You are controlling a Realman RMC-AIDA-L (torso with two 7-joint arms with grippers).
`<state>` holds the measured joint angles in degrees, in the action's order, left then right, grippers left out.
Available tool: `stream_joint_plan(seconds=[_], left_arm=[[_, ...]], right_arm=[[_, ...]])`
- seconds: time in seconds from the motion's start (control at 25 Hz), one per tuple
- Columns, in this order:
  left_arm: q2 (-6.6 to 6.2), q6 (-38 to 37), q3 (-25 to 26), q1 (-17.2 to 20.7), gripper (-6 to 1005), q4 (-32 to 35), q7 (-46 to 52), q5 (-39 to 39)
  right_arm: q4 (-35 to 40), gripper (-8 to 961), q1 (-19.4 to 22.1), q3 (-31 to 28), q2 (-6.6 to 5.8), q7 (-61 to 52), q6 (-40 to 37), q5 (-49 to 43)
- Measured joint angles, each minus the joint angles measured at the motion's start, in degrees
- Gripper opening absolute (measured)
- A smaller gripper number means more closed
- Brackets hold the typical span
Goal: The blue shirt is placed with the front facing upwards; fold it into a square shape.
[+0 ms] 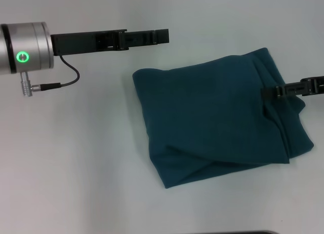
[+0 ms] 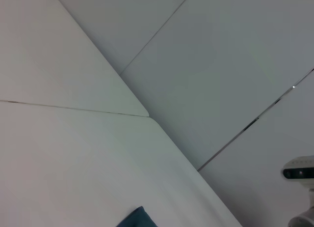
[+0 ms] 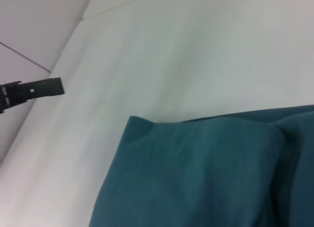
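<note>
- The blue shirt (image 1: 217, 117) lies folded into a rough, rumpled rectangle on the white desk (image 1: 76, 168), toward its right edge; no lettering shows.
- The right gripper (image 1: 268, 92) reaches in from the desk's right edge, its tip over the shirt's right part; whether it pinches the cloth, I cannot tell.
- The left gripper (image 1: 163, 36) hangs over the desk's far left part, well apart from the shirt, fingers apparently pressed together.

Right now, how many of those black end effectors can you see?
2. The left end effector hangs over bare table, apart from the blue shirt; the right end effector is at the shirt's right side.
</note>
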<state>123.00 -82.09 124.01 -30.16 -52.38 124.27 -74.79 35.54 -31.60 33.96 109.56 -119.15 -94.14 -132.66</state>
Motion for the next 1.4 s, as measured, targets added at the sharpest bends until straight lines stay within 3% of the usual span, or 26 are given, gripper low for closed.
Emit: stream_joint_plan(seconds=[0.32,0.84,1.4], left_arm=[[-0.02,0.3,0.0,-0.2,962,0.0,0.0,0.0],[-0.14,0.9,0.0,-0.7,961,2.0,-1.2,0.0],[-0.17,0.9,0.0,-0.7,961,2.2,-1.3,0.0]], right_arm=[[0.1,881,0.0,-1.9,-0.56,0.5,-4.3,0.1],[-0.6,880,0.4,-1.1,0.93,1.0,-2.9,-0.4],[-2.3,879,0.5,0.9,1.14,0.5,1.4,-0.6]])
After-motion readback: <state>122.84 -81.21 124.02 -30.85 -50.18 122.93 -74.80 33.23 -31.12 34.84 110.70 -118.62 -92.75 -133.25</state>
